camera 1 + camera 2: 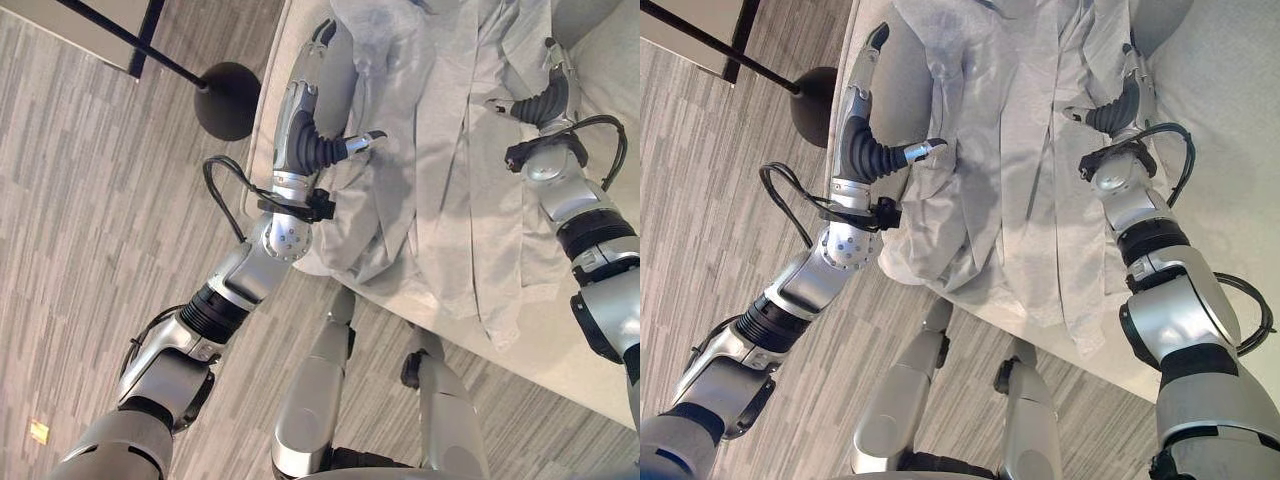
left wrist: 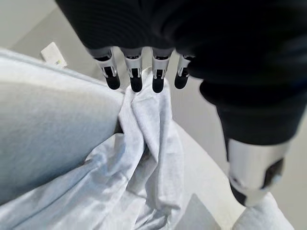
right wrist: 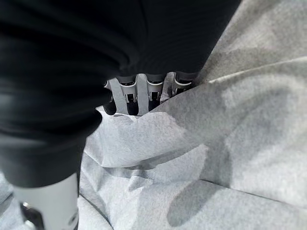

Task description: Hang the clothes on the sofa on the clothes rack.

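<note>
Item: pale grey garment [image 1: 450, 190], crumpled and draped over the front edge of a light sofa [image 1: 590, 330], its lower folds hanging toward the striped wood-look floor [image 1: 100, 200].

Left hand [image 1: 318, 140]: set at the garment's left margin, beside the sofa's rounded end. Fingers [image 2: 135, 76] straight and side by side, their dark tips clear of the cloth; thumb [image 2: 252, 167] held apart, with nothing clamped between it and the fingers.

Right hand [image 1: 1118, 105]: laid on the garment's right part, higher up on the sofa seat. Fingers [image 3: 152, 93] reach down into the cloth and their tips are buried in a fold, but the hand is open and does not pinch the fabric.

Also present: a round black base [image 1: 228, 98] with a thin dark pole [image 1: 130, 40], standing on the floor just left of the sofa.
</note>
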Robot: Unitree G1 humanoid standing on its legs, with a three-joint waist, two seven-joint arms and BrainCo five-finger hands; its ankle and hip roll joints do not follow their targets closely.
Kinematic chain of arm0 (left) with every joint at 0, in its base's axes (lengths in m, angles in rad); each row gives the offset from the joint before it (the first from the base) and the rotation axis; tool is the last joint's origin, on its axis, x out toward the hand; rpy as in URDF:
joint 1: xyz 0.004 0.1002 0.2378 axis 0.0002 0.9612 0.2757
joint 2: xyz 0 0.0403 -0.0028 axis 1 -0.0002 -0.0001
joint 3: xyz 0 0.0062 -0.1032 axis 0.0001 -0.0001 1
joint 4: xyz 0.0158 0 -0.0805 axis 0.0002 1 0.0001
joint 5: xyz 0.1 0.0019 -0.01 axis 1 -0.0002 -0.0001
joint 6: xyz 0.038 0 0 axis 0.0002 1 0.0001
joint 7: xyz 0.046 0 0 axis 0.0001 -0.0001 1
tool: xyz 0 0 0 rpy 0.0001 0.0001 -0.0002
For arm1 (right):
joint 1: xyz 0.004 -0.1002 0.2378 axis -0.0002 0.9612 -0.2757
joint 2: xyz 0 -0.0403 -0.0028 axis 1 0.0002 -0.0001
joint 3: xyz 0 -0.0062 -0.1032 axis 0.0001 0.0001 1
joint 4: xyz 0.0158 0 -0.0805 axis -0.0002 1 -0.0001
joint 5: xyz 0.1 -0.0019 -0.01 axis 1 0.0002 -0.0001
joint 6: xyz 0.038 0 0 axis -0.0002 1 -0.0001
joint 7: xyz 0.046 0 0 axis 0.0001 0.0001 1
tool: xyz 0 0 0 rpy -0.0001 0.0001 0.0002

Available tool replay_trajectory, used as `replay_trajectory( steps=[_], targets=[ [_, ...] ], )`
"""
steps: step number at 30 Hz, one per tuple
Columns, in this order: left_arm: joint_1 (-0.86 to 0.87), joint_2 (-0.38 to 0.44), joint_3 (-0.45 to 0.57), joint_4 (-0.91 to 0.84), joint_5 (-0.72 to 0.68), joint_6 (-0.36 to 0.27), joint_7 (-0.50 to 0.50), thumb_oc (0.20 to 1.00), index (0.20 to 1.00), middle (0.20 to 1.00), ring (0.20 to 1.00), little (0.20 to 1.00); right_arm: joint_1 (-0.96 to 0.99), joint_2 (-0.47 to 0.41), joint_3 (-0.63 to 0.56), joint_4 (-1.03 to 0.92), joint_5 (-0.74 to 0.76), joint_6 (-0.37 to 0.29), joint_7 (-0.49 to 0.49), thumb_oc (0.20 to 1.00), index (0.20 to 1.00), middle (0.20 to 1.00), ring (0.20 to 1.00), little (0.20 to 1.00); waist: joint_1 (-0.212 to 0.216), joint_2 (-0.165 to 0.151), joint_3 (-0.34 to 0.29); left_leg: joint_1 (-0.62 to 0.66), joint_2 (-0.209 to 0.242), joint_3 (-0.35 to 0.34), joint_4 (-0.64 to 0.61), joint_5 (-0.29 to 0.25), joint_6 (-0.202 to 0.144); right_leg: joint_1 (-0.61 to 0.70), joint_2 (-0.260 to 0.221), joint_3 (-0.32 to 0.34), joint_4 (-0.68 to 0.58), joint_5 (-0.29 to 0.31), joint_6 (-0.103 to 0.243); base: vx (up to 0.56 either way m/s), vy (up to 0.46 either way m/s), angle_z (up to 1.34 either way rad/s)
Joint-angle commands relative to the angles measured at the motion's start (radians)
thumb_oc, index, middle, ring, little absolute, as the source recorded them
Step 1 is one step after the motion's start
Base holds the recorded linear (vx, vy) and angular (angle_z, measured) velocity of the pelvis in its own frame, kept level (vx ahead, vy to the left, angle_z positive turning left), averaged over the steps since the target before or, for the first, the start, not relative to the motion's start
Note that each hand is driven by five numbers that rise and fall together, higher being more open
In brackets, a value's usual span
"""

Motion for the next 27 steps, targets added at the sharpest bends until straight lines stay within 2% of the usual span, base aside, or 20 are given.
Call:
replay_trajectory(
  steps=[1,9,15,25,27],
  targets=[
    [-0.052,-0.032,0.007,0.017,-0.01,-0.037,0.003,1.0,1.0,1.0,1.0,1.0,-0.019,-0.085,0.037,0.043,0.071,0.019,0.018,1.0,1.0,1.0,1.0,1.0,0.008,0.024,0.009,0.018,-0.009,0.034,0.009,-0.106,-0.031,-0.02,-0.067,0.097,0.014,0.001,0.082,0.0,0.0,0.0],
    [0.024,-0.016,-0.006,0.088,0.0,-0.018,-0.008,1.0,1.0,1.0,1.0,1.0,0.005,-0.079,0.027,0.023,0.065,0.014,0.011,1.0,1.0,1.0,1.0,1.0,0.009,0.031,0.009,0.0,-0.007,0.038,0.014,-0.108,-0.026,-0.044,-0.067,0.104,0.019,-0.003,0.077,0.0,0.0,0.0],
    [0.039,-0.023,-0.042,0.164,0.011,0.002,-0.021,1.0,1.0,1.0,1.0,1.0,0.024,-0.077,0.021,0.007,0.062,0.013,-0.003,1.0,1.0,1.0,1.0,1.0,-0.008,0.027,0.009,-0.007,-0.005,0.041,0.011,-0.11,-0.025,-0.062,-0.063,0.111,0.02,0.0,0.075,0.0,0.0,0.0],
    [-0.097,-0.056,-0.149,0.381,0.075,0.056,-0.039,1.0,1.0,1.0,1.0,1.0,-0.022,-0.025,0.045,-0.02,0.091,0.01,-0.007,1.0,1.0,1.0,1.0,1.0,-0.043,0.014,0.009,-0.02,0.001,0.047,0.007,-0.109,-0.023,-0.091,-0.059,0.125,0.021,0.009,0.074,0.0,0.005,-0.01],
    [-0.17,-0.076,-0.187,0.511,0.087,0.082,-0.028,1.0,1.0,1.0,1.0,1.0,-0.044,0.018,0.057,-0.033,0.097,0.007,-0.012,1.0,1.0,1.0,1.0,1.0,-0.063,0.002,0.009,-0.026,0.002,0.049,0.006,-0.11,-0.02,-0.1,-0.058,0.135,0.017,0.015,0.073,0.0,0.029,-0.14]
  ],
)
